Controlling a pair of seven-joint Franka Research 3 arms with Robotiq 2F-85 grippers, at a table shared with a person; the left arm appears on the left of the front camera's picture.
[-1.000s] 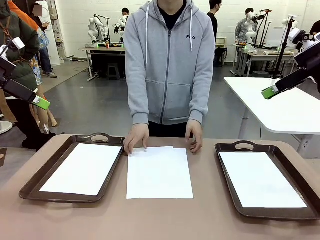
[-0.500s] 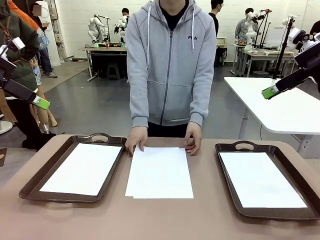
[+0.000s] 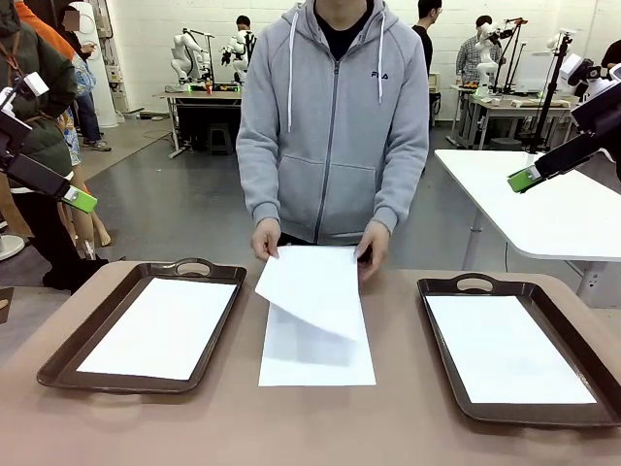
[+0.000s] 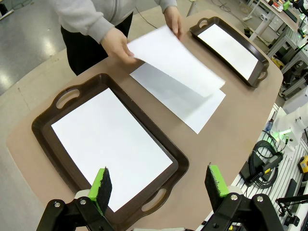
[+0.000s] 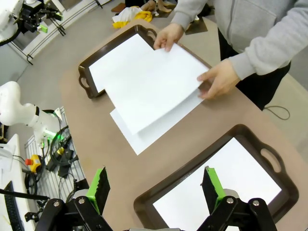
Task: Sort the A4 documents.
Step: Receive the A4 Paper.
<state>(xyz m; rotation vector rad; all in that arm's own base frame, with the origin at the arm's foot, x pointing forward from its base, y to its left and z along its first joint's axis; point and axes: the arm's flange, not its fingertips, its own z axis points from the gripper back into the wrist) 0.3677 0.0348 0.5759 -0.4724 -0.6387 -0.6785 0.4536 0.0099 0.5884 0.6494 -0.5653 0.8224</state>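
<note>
Front view: lower-left tray (image 3: 82, 335) and lower-right tray (image 3: 534, 415) each bear a white sheet (image 3: 160, 325). At centre, a person's hands (image 3: 265, 238) hold the lifted A4 document (image 3: 315, 286) above the flat A4 document (image 3: 315, 364). Left gripper (image 4: 159, 179) and right gripper (image 5: 156, 185) hover above the table, jaws released.

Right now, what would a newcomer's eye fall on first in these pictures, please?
The person in the grey hoodie at the far side draws the eye first, holding the top sheet tilted up over the lower sheet lying mid-table. Dark brown trays flank them: the left tray holding the left sheet, the right tray holding the right sheet.
</note>
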